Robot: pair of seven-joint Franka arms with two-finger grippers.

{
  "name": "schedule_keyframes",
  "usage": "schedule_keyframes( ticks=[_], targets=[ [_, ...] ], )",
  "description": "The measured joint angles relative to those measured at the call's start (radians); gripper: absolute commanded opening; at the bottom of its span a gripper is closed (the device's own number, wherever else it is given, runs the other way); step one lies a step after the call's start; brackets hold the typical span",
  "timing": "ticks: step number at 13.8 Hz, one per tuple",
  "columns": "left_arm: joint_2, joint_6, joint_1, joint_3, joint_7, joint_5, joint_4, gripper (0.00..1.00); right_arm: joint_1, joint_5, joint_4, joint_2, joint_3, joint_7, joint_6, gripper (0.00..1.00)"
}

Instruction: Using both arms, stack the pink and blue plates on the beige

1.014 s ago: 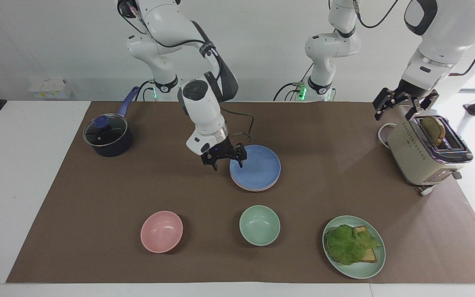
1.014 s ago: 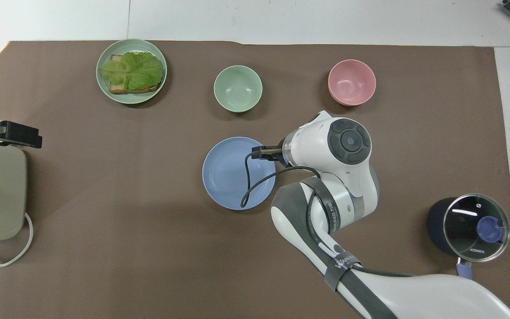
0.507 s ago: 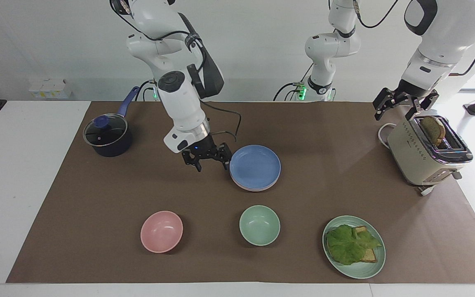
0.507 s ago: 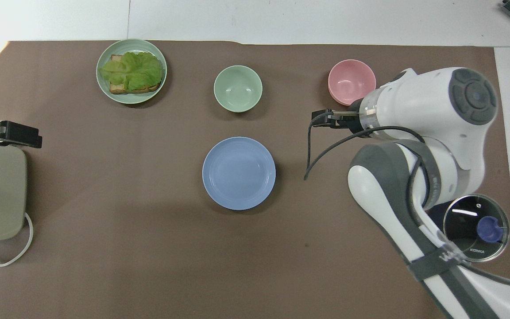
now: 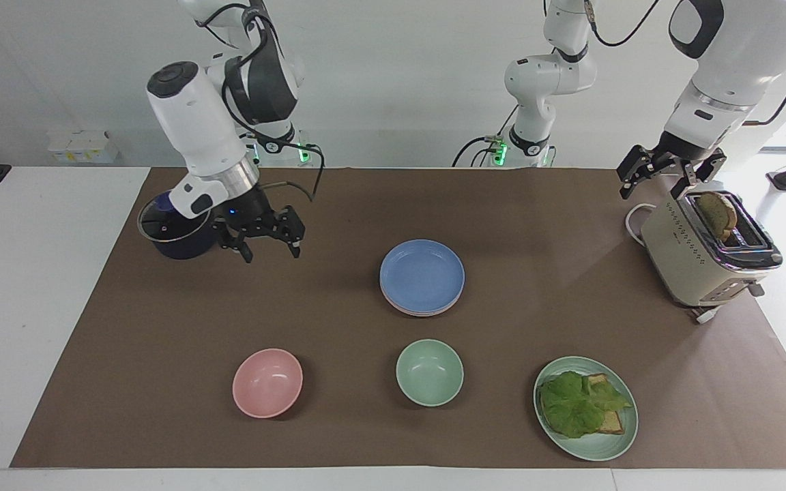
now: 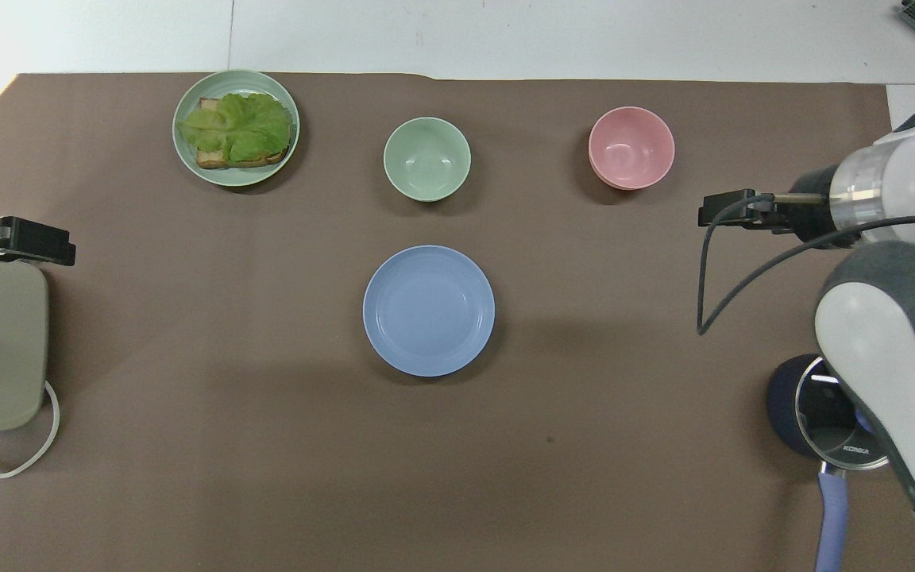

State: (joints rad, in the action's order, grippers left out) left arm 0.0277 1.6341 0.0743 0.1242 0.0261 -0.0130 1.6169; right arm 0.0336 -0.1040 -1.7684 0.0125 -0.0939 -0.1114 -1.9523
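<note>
My right gripper (image 5: 265, 240) hangs empty with fingers spread, over bare mat beside the pot (image 5: 176, 232). Near the middle of the table, the blue plate (image 5: 422, 272) tops the stack, pink rim (image 5: 412, 311) showing beneath. Stacking looks done. My left gripper (image 5: 666, 172) waits, fingers spread, over the toaster (image 5: 700, 259).

robot lab: two arms (image 5: 202, 129) at papered table (image 5: 570, 225).

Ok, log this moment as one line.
stack: blue plate on top, pink edge beneath | right gripper: open, empty, by pot | left gripper: open, waits over toaster
</note>
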Motion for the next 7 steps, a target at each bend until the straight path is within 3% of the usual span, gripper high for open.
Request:
schedule_keyframes(
  ticks=[3,7],
  targets=[
    [0.000,0.000,0.000,0.000,0.000,0.000,0.000,1.00,0.008,0.081,0.007,-0.053,0.001,0.000,0.104,1.00],
    [0.000,0.000,0.000,0.000,0.000,0.000,0.000,1.00,0.008,0.131,0.099,-0.065,0.001,0.000,0.260,1.00]
  ],
)
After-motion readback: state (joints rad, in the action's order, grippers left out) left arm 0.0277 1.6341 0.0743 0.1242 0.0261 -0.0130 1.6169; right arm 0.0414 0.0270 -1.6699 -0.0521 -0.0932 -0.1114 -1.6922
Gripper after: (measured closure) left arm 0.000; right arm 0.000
